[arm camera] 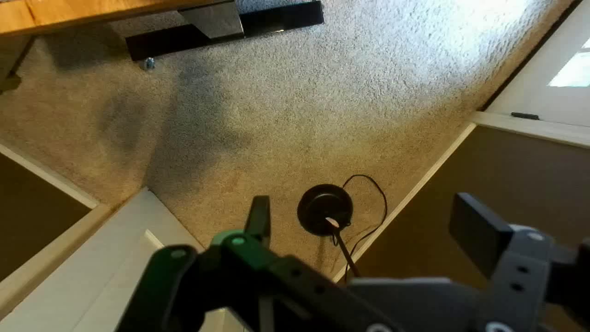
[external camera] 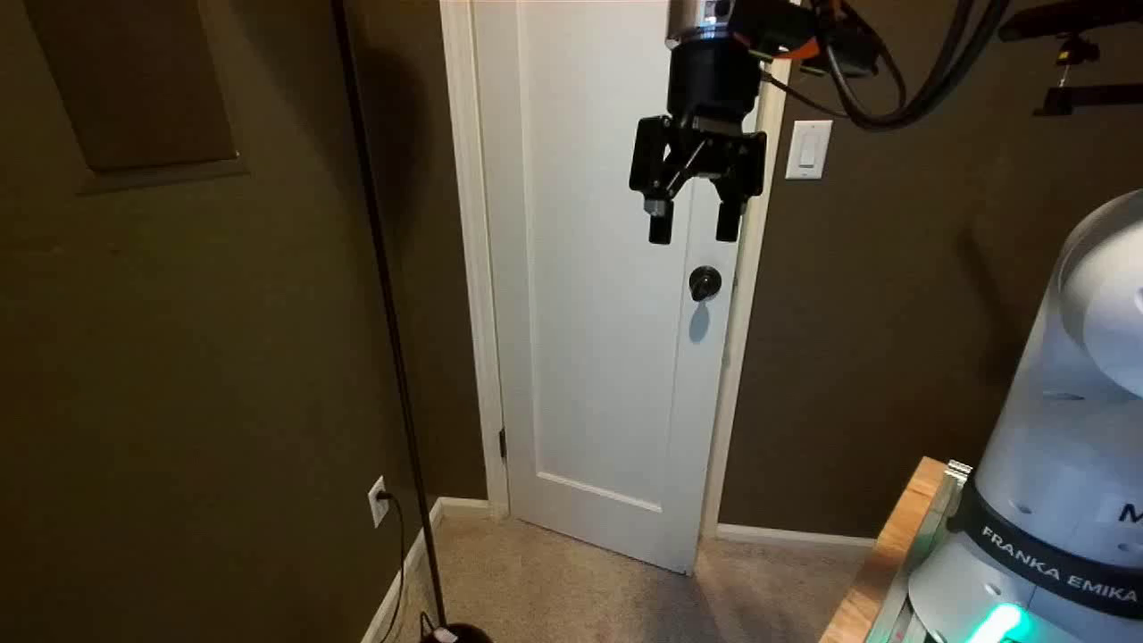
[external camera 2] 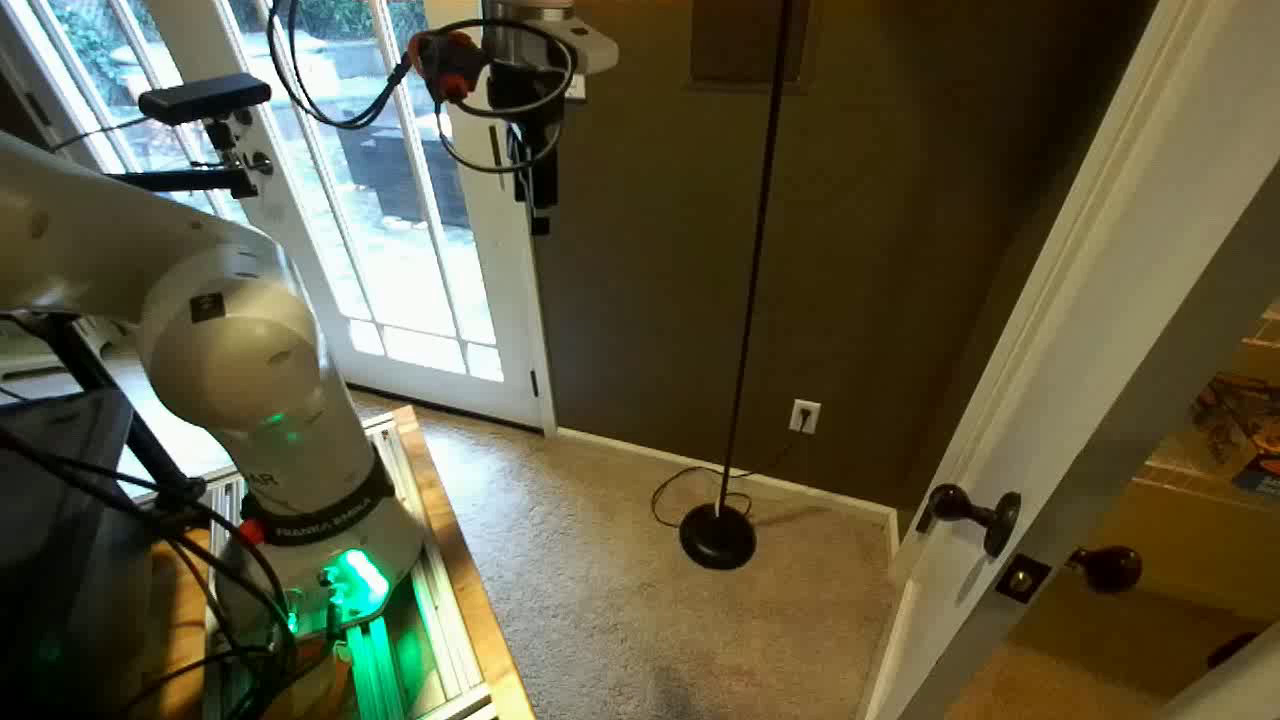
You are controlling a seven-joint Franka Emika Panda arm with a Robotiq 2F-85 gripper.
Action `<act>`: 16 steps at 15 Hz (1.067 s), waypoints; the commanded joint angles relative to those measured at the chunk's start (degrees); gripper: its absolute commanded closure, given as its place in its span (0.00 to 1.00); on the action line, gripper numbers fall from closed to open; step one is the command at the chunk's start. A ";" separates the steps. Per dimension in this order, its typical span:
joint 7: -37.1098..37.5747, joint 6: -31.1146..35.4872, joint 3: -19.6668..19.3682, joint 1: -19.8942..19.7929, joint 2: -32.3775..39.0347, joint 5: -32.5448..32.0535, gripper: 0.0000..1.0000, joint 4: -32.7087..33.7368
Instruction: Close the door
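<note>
White door [external camera: 598, 357] ajar, beige carpet [external camera 2: 600, 590], brown walls [external camera: 223, 375], 2 fingers [external camera: 660, 228] parted

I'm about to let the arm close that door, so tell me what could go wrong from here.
The door stands ajar with the latch plate exposed on its edge, so a weak push might leave it unlatched. The knob juts from the door's face; the open gripper could snag on it while pushing. The cables looping near the gripper might catch on the knob or the black floor-standing pole.
</note>
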 commanded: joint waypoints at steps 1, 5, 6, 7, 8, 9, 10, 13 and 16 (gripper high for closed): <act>-0.34 -0.20 0.47 -0.62 -0.02 0.31 0.00 0.12; -0.35 -0.20 0.47 -0.63 -0.02 0.31 0.00 0.12; -0.35 -0.20 0.47 -0.63 -0.02 0.31 0.00 0.12; -0.35 -0.20 0.47 -0.63 -0.02 0.31 0.00 0.12; -0.35 -0.20 0.47 -0.63 -0.02 0.31 0.00 0.12; -0.35 -0.20 0.47 -0.63 -0.02 0.31 0.00 0.12; -0.35 -0.20 0.47 -0.63 -0.02 0.31 0.00 0.12; 0.45 -0.51 0.35 -2.75 -0.16 -2.71 0.00 -0.37; 0.47 0.81 -1.34 -8.60 0.70 -10.47 0.00 -1.55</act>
